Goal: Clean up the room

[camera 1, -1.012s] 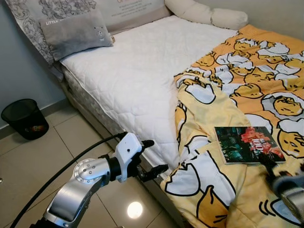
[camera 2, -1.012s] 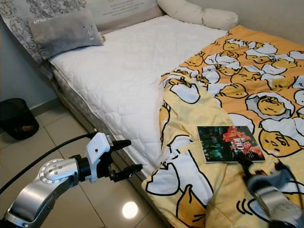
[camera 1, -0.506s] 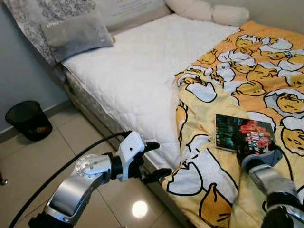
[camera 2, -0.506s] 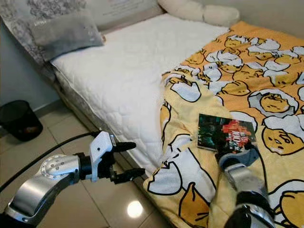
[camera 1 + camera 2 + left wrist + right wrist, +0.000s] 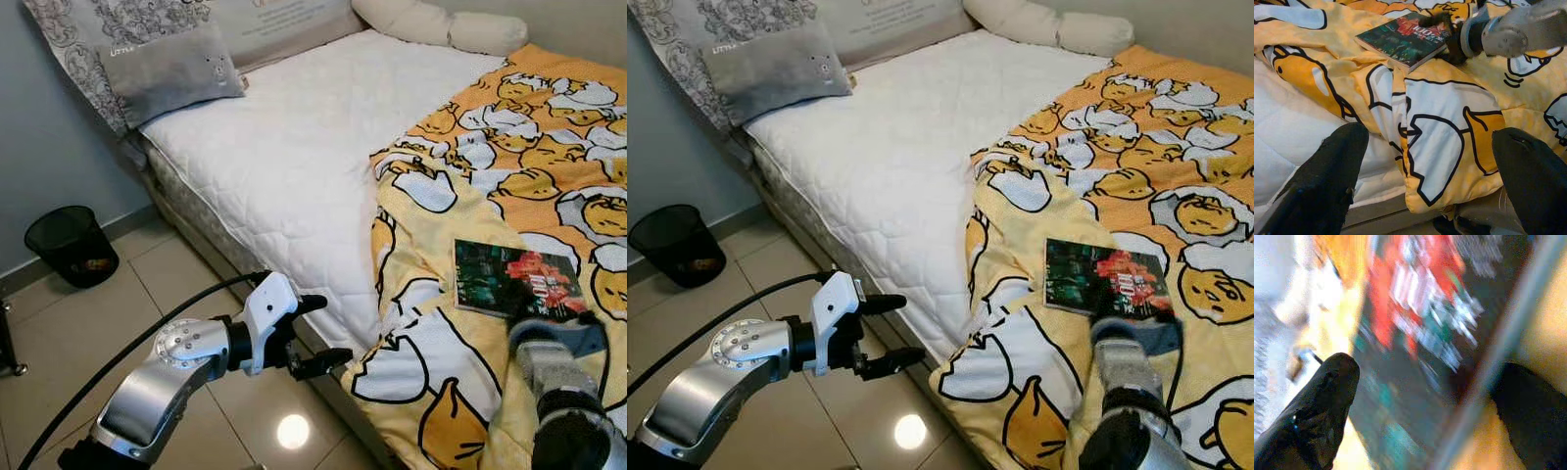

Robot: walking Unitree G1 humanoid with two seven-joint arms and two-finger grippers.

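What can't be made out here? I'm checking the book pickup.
- Right pincer grip on the book: right wrist view blurred; head views blocked by its own wrist.
- Book title: too small, blurred.
- Black bin contents: too small, left eye view.

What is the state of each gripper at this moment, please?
Left gripper: open, holding nothing, beside the bed edge.
Right gripper: open, fingers on either side of the book, not yet shut on it.

Bright, even light; glare spot on floor [image 5: 278, 431]; right wrist view blurred.
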